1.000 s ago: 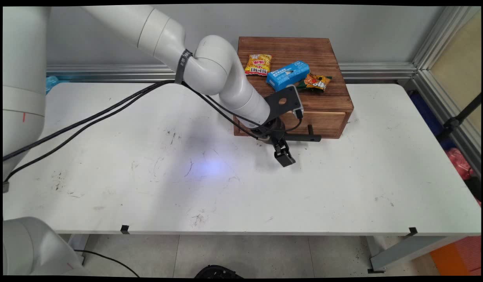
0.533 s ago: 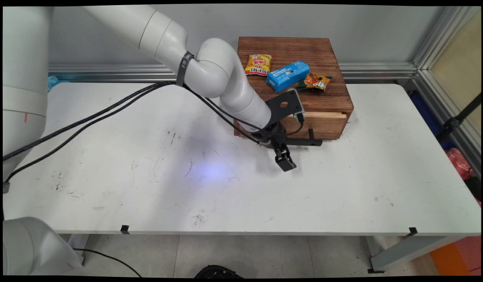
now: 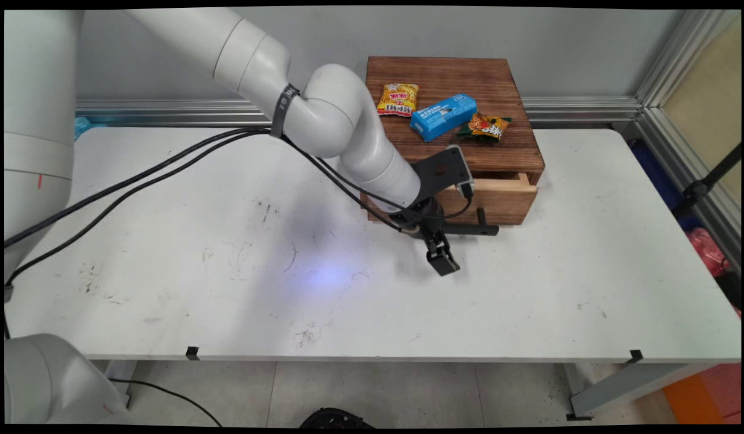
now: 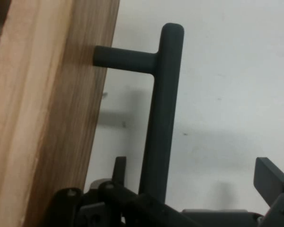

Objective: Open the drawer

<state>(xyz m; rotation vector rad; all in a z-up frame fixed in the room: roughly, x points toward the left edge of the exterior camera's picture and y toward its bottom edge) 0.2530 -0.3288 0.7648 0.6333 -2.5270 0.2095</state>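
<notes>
A small wooden cabinet (image 3: 462, 75) stands at the back of the white table (image 3: 227, 301). Its drawer (image 3: 498, 202) is pulled out a little, showing a pale top edge. The drawer's black bar handle (image 3: 474, 229) (image 4: 161, 113) passes between the fingers of my gripper (image 3: 435, 244) (image 4: 194, 170), which is open. One finger (image 4: 118, 168) sits between the drawer front (image 4: 47, 118) and the bar, close against the bar. The other finger (image 4: 270, 175) stands well clear on the table side.
On the cabinet's top lie a yellow snack packet (image 3: 398, 99), a blue packet (image 3: 443, 116) and an orange-green packet (image 3: 488, 126). Black cables (image 3: 167, 169) trail from the arm over the table's left half. An aluminium frame post (image 3: 667, 66) rises at the back right.
The drawer has slid out toward the table's near side, and the gripper has moved the same way with the handle between its fingers.
</notes>
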